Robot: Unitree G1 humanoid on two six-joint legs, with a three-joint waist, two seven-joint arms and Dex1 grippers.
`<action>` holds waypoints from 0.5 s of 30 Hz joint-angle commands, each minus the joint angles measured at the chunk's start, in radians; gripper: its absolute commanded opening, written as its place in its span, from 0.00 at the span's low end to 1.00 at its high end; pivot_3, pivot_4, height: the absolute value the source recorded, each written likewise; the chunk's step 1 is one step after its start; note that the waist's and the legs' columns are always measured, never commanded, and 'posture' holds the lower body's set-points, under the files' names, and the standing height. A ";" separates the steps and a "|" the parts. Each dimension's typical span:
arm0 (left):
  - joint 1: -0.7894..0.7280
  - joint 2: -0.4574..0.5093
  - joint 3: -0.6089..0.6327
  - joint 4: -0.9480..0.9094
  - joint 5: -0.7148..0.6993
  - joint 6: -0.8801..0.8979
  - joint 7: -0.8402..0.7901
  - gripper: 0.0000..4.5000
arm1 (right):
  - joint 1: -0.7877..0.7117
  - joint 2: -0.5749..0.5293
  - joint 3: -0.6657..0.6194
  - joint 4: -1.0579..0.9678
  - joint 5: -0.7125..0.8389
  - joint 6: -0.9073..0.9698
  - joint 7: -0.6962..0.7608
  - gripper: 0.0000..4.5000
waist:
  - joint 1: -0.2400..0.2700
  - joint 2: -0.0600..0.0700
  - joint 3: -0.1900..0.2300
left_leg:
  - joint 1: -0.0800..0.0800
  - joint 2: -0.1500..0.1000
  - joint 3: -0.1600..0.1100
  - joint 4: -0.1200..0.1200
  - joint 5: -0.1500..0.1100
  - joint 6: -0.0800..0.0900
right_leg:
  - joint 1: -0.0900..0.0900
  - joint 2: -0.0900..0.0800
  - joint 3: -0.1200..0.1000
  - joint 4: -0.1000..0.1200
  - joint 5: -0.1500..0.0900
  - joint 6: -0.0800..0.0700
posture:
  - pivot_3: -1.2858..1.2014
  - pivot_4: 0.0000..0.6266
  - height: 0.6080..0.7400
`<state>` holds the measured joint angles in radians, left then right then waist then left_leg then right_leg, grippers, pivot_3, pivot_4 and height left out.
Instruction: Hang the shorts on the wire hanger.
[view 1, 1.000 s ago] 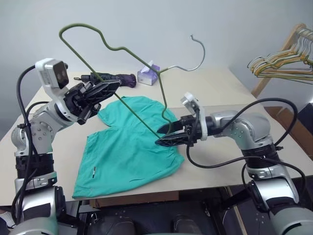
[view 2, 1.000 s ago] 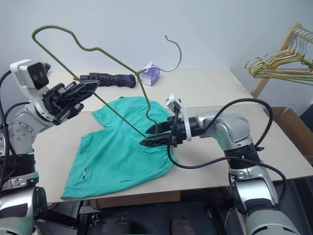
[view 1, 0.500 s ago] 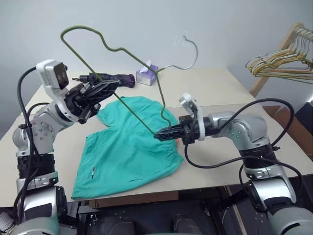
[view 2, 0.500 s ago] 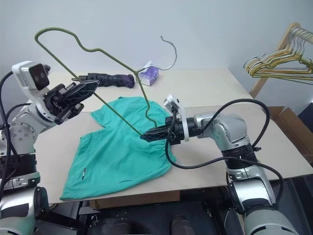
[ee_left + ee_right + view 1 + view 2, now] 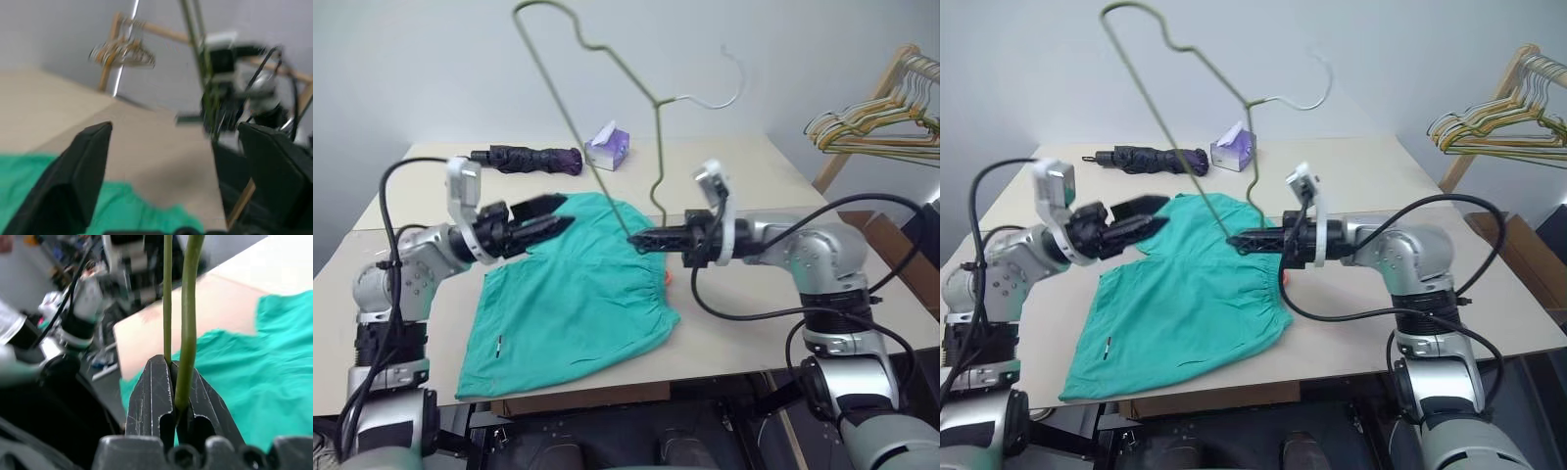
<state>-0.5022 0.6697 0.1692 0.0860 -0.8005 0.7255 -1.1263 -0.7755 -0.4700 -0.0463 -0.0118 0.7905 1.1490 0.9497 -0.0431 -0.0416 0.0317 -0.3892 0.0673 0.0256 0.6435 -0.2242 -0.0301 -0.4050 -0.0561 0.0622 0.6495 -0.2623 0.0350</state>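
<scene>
Two black fingers of the right gripper point(image 5: 636, 238) are pinching the wire hanger point(image 5: 597, 127) above the shorts point(image 5: 573, 299); the left gripper point(image 5: 553, 213) is gaping empty.

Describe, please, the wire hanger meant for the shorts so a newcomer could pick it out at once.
Start at the beige table with the shorts spread flat. Above them, the right end effector pinches the wire hanger upright. It is one thin olive-grey wire, unlike the bunch of hangers on the wooden rack at the right.

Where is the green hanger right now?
The hanger stands up in the air over the middle of the table, pinched at its bottom corner by the right tool, just above the shorts.
</scene>
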 commanded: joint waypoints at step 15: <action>0.136 0.134 -0.162 -0.204 0.300 -0.129 0.030 1.00 | 0.323 -0.478 -0.040 0.110 0.150 0.465 -0.021 0.00 | 0.003 0.001 0.001 | 0.000 0.000 0.001 0.000 0.000 0.000 | 0.000 0.000 0.001 -0.001 0.000 0.000 | 0.52 0.00 1.00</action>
<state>-0.3483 0.7964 0.0064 -0.0785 -0.5081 0.6108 -1.0917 -0.4476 -0.9207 -0.0846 0.0735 0.8872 1.6006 0.8857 -0.0400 -0.0401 0.0327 -0.3887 0.0670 0.0271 0.6437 -0.2243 -0.0297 -0.4045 -0.0564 0.0636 0.6484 -0.2624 0.0348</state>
